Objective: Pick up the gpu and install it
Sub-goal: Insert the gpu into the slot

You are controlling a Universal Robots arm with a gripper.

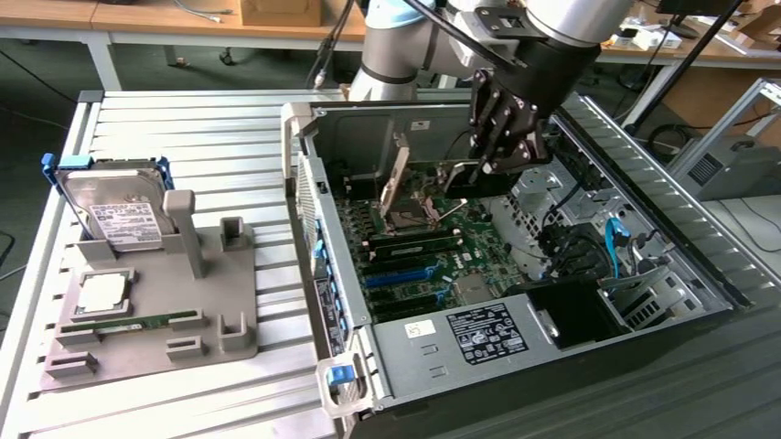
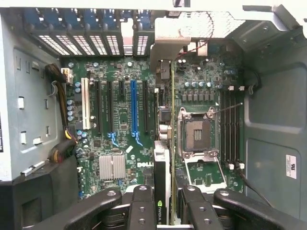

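- Gripping the gpu [image 2: 163, 177] edge-on, the fingers [image 2: 140, 211] clamp its two faces, probably so its edge can meet a slot.
- The gpu runs straight out from between the fingers, over the board [image 2: 120, 129], just beside the blue slot [image 2: 134, 110].
- The wrist view gives that line-up; the exterior view shows the gripper [image 1: 503, 157] reaching down into the case [image 1: 354, 137].

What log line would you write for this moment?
jaws: shut on gpu | gpu: edge-on above motherboard, inside open case | status: not yet seated

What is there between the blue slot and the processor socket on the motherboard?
In the wrist view, the gpu, edge-on in the gripper, stands between the blue slot and the socket, plus a black slot.
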